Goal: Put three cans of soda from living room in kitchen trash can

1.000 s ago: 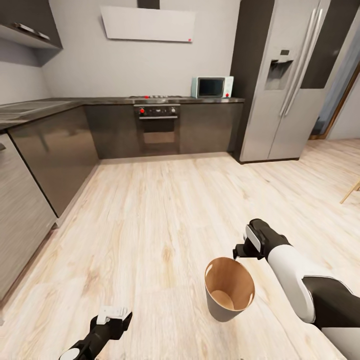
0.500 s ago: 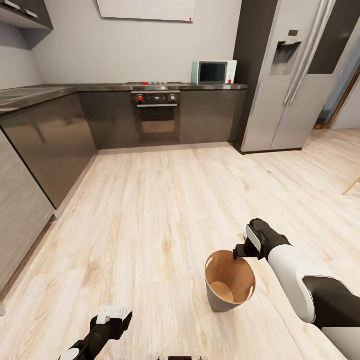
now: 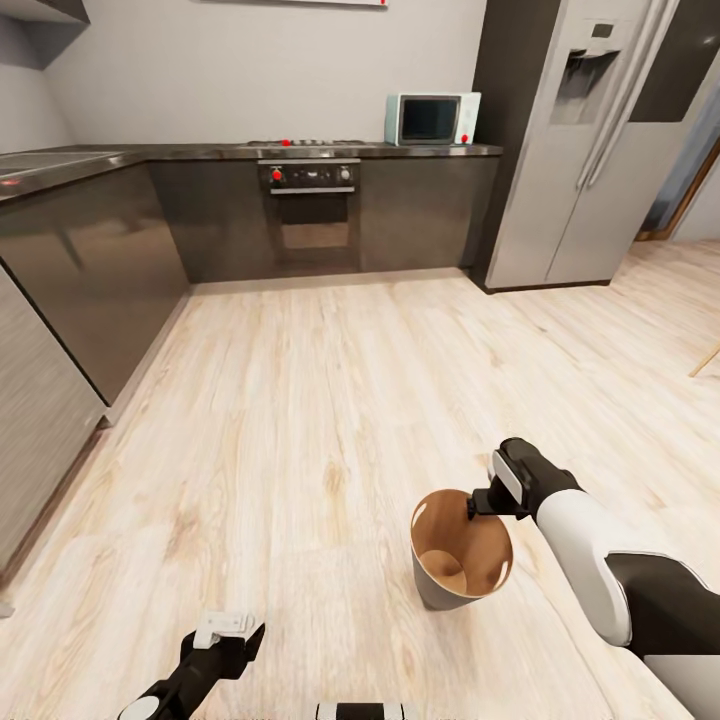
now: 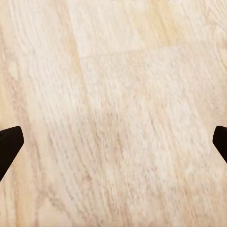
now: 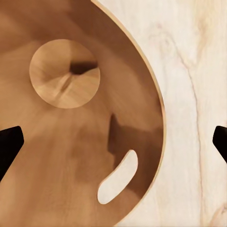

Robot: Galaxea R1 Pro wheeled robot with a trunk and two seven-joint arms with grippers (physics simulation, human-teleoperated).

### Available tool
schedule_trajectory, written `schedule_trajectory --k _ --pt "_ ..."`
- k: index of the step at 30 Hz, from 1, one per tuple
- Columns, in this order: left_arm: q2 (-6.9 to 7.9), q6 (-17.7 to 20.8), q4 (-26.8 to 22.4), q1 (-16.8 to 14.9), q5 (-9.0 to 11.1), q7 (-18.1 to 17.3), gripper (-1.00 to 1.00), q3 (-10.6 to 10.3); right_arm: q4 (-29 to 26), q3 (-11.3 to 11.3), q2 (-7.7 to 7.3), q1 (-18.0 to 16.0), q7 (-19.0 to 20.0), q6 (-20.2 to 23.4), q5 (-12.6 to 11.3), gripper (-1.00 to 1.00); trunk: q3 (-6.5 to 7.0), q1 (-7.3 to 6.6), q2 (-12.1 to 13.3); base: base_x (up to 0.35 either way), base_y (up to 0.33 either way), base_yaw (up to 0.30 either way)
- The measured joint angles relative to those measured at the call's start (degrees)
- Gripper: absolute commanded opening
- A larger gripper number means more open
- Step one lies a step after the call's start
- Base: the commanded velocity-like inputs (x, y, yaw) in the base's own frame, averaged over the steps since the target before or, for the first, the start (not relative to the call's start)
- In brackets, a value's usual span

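Note:
The tash can (image 3: 436, 590) stands upright on the light wood floor of the kitchen, pale grey outside and brown inside. Its bare round bottom (image 5: 65, 73) and a handle slot in the wall show in the right wrist view, with nothing inside. My right gripper (image 3: 471, 508) hovers over the can's far-right rim, open (image 5: 113, 142), with nothing between its fingers. My left gripper (image 3: 232, 630) hangs low over bare floor to the can's left, open (image 4: 113, 144) and empty. The soda cans are out of view.
Dark grey cabinets (image 3: 90, 270) run along the left and the back wall, with a built-in oven (image 3: 310, 205). A pale mint microwave (image 3: 430, 118) sits on the worktop and a tall steel fridge (image 3: 590, 140) stands at the right. A wooden leg (image 3: 705, 362) pokes in at the right edge.
The whole picture has shifted, so the camera moved: the cabinets and oven sit higher and the can is seen more from above. Both arms keep their pose.

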Motion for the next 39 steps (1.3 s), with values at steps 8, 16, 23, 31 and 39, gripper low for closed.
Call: schedule_trajectory --k 8,16,23,31,39 --pt "0.0 -0.04 -0.26 0.0 0.2 -0.08 1.0 -0.15 0.03 0.02 0.13 0.0 -0.04 -0.01 -0.02 1.0 0.0 0.0 0.0 0.062 -0.039 0.0" --pt "0.0 -0.07 -0.54 0.05 0.23 -0.15 1.0 -0.16 0.03 0.02 0.16 0.0 -0.05 -0.01 -0.03 1.0 0.0 0.0 0.0 0.089 -0.066 0.0" --pt "0.0 -0.07 -0.59 0.08 0.23 -0.09 1.0 -0.16 0.03 0.07 0.46 0.0 -0.05 -0.01 -0.04 1.0 -0.22 0.03 -0.01 0.011 -0.008 0.0" --pt "0.0 -0.06 -0.38 0.08 0.23 -0.08 1.0 -0.16 0.04 0.04 0.33 0.0 -0.05 -0.01 -0.02 1.0 -1.99 0.24 -0.12 0.001 0.0 0.0" --pt "-0.01 -0.04 -0.46 0.06 0.09 -0.03 1.0 -0.16 0.01 0.02 0.42 0.22 -0.09 -0.01 -0.05 1.0 -1.99 0.23 -0.12 0.0 -0.053 0.0"
